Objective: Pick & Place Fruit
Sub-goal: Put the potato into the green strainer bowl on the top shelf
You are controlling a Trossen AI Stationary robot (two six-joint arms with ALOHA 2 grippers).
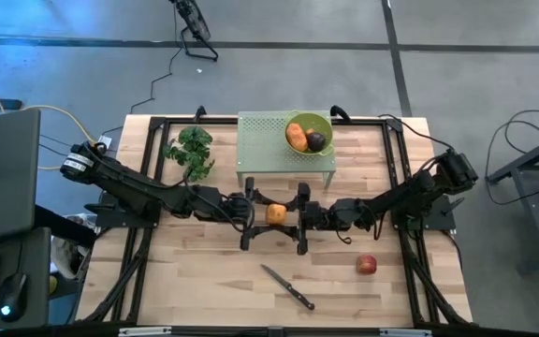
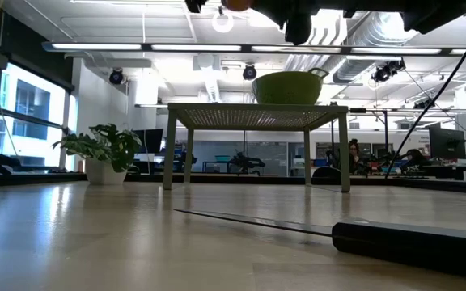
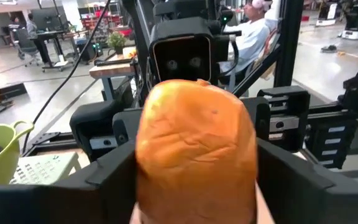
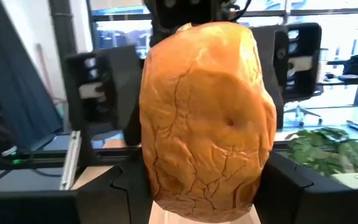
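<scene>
An orange oblong fruit (image 1: 276,213) hangs in the air over the table's middle, between my two grippers. My left gripper (image 1: 254,215) reaches in from the table's left and my right gripper (image 1: 299,217) from the right, the right one shut on this fruit and the left one opening around it. It fills the left wrist view (image 3: 196,149) and the right wrist view (image 4: 207,118). A second orange fruit (image 1: 296,138) and a dark purple round one (image 1: 317,142) lie in a green bowl (image 1: 324,123) on a green perforated stand (image 1: 260,150). A red apple (image 1: 367,265) rests on the table. The tiny red-orange pieces are out of view. My left gripper is letting go of the orange fruit between its two fingers (image 3: 104,180), coming in level from the table's left. The fruit is lifted clear of the table. My right gripper pinches the same fruit by its sides (image 4: 260,143) between its two fingers (image 4: 126,186), level from the table's right and facing the left gripper.
A black-handled knife (image 1: 288,286) lies near the table's near edge, left of the apple. A green leafy bunch (image 1: 191,150) sits at the far left beside the stand. Black frame rails (image 1: 148,168) run along the table's sides. Bare wood lies under the grippers.
</scene>
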